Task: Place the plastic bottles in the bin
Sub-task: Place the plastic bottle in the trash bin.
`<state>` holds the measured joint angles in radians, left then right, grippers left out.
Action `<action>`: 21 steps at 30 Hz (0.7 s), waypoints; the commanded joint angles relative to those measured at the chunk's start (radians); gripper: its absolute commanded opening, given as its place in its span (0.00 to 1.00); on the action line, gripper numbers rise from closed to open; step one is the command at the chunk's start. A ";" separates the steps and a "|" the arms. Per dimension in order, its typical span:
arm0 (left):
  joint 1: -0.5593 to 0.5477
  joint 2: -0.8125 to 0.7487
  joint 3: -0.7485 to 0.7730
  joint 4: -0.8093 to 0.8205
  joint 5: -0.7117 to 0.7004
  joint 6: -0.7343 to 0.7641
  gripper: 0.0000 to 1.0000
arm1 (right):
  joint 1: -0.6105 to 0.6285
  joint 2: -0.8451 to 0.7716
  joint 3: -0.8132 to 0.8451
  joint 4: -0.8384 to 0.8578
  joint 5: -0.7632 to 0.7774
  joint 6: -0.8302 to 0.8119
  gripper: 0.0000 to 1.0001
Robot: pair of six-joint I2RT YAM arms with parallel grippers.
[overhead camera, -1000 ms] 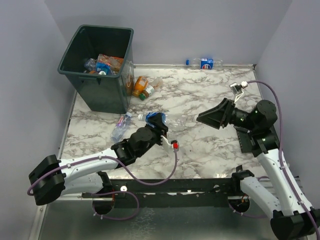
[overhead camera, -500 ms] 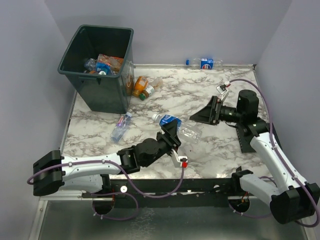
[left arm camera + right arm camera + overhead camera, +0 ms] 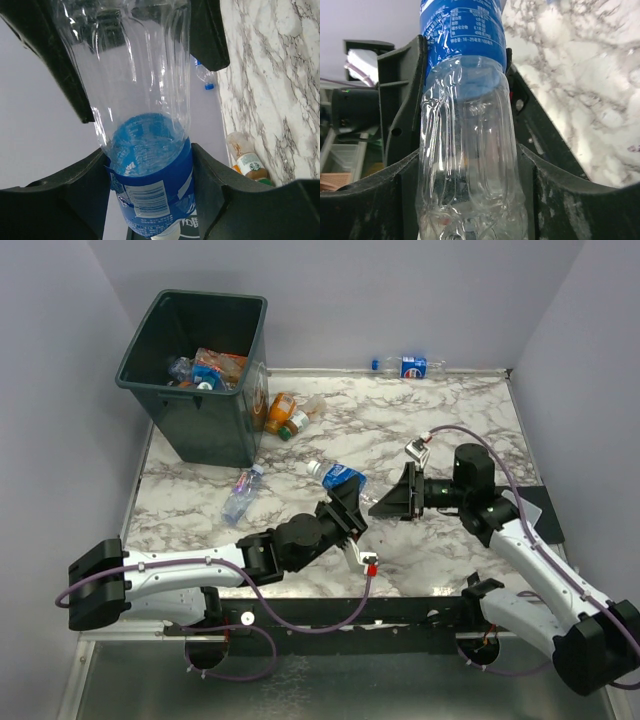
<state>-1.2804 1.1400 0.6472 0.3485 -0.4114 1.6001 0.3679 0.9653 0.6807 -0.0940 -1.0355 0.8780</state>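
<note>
The left arm (image 3: 190, 565) lies low and stretched out from its base at the near left, reaching diagonally toward the middle of the table. Its wrist is tilted up, and the left gripper (image 3: 347, 502) is clamped on a bottle (image 3: 343, 478), with its fingers (image 3: 60, 200) pressed against both sides of the labelled part. The right arm (image 3: 520, 550) rises from the near right, bends at the elbow and points left, so the two wrists face each other. The right gripper (image 3: 378, 506) sits over the clear end of the same bottle. Its fingers (image 3: 375, 200) lie tight alongside it on both sides, though I cannot tell whether they are actually squeezing it.
</note>
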 commanded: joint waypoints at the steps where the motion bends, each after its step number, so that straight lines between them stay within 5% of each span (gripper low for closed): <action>1: -0.005 0.005 0.030 -0.012 -0.012 0.030 0.00 | 0.005 -0.022 -0.055 0.141 -0.049 0.104 0.61; 5: -0.005 -0.001 0.026 -0.013 -0.014 0.019 0.03 | 0.004 -0.038 -0.085 0.234 -0.033 0.151 0.47; 7: -0.005 -0.005 0.027 -0.013 -0.021 -0.009 0.20 | 0.004 -0.059 -0.084 0.244 -0.008 0.135 0.43; 9: -0.005 -0.014 0.035 -0.013 -0.026 -0.079 0.77 | 0.003 -0.104 -0.062 0.202 0.037 0.087 0.43; 10: -0.005 -0.019 0.039 -0.014 -0.030 -0.117 0.96 | 0.003 -0.128 -0.043 0.158 0.070 0.046 0.43; 15: -0.005 -0.066 0.039 -0.014 -0.010 -0.328 0.99 | 0.004 -0.276 0.065 -0.072 0.368 -0.189 0.41; 21: -0.005 -0.094 0.052 -0.023 -0.008 -0.736 0.99 | 0.003 -0.461 0.032 -0.030 0.667 -0.282 0.40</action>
<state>-1.2896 1.0599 0.6827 0.3645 -0.4084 1.2335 0.3729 0.6018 0.7162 -0.1478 -0.6300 0.7006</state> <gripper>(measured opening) 0.989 0.603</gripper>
